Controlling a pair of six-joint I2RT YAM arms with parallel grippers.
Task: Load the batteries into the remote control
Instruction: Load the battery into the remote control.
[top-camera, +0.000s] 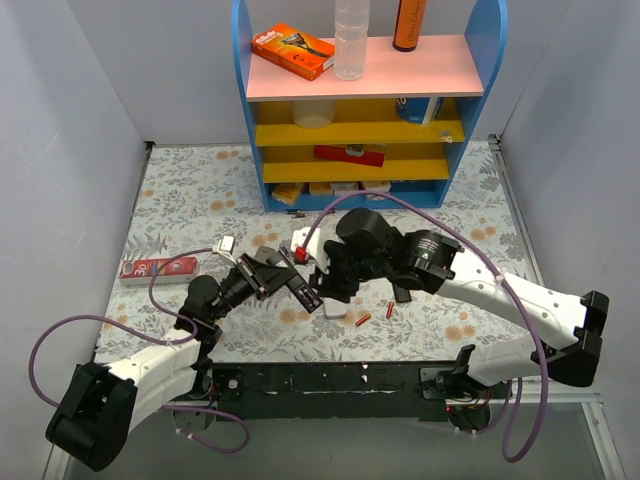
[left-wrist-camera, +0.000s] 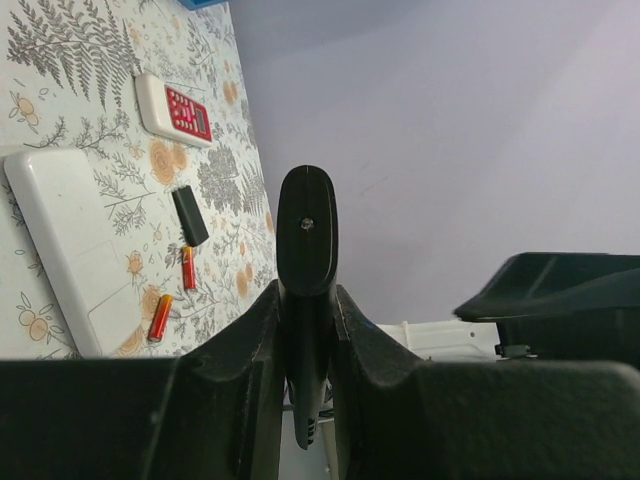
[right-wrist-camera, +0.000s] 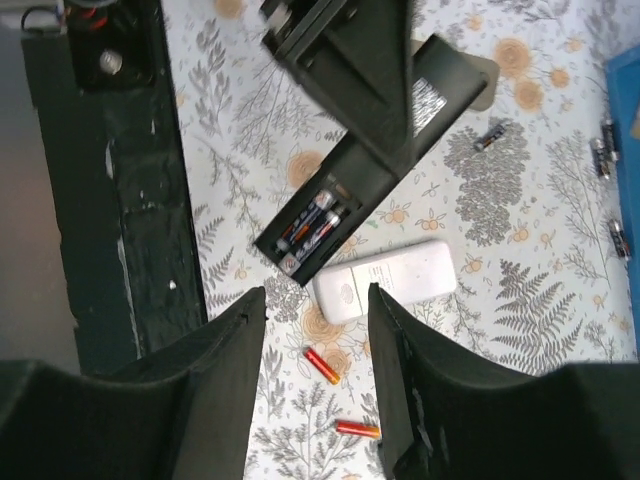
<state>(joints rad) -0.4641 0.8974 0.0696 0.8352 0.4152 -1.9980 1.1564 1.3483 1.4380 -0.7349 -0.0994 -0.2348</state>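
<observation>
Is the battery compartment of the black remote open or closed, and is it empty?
Open, not empty: the right wrist view shows the black remote with its compartment uncovered, two batteries inside.

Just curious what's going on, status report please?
Left jaws shut on black remote; two batteries in its open bay. Right jaws open, empty. Several batteries loose on table.

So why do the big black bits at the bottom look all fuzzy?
Right wrist view: the fingers of the right claw sit too near the lens, so they blur, while the loose batteries on the table look sharp. Left wrist view: same for the left claw around the black remote, and the table looks tipped sideways. Top view: even light, everything sharp.
</observation>
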